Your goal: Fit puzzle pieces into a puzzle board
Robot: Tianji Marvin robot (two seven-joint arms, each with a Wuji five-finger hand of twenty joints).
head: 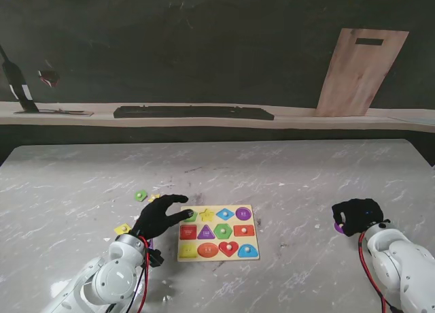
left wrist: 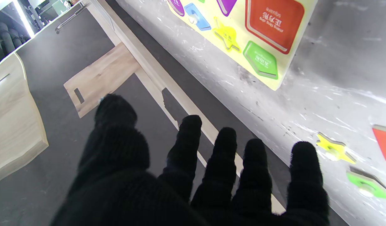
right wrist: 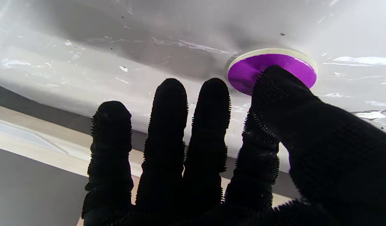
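A: Lying flat on the marble tabletop (head: pixel 285 170), the yellow puzzle board (head: pixel 218 233) sits just right of the left hand (head: pixel 160 216), its far-left corner beside the thumb; coloured shapes fill its slots.

B: And the left hand itself?

A: Fingers spread, holding nothing. It hovers over the board's left edge, thumb reaching across toward the green piece in the board (left wrist: pixel 261 60) and the red square (left wrist: pixel 274 22) next to it.

B: Loose pieces?

A: A green piece (head: pixel 141 195) and a small yellow star (head: pixel 154 197) lie on the tabletop just beyond that hand, and another yellow piece (head: pixel 123 228) sits to its left, nearer to me.

B: The right hand?

A: The right hand (head: pixel 356 216) is well apart from the board, to its right. A purple round piece (right wrist: pixel 255 69) lies on the tabletop under its thumb side. In the wrist view the thumb covers part of the disc while the four fingers (right wrist: pixel 167 125) stand straight and apart; I cannot tell whether the thumb touches it.

B: Farther out?

A: A wooden board (head: pixel 360 71) leans against the dark wall, to the right of a long dark bar (head: pixel 194 112) on the ledge.
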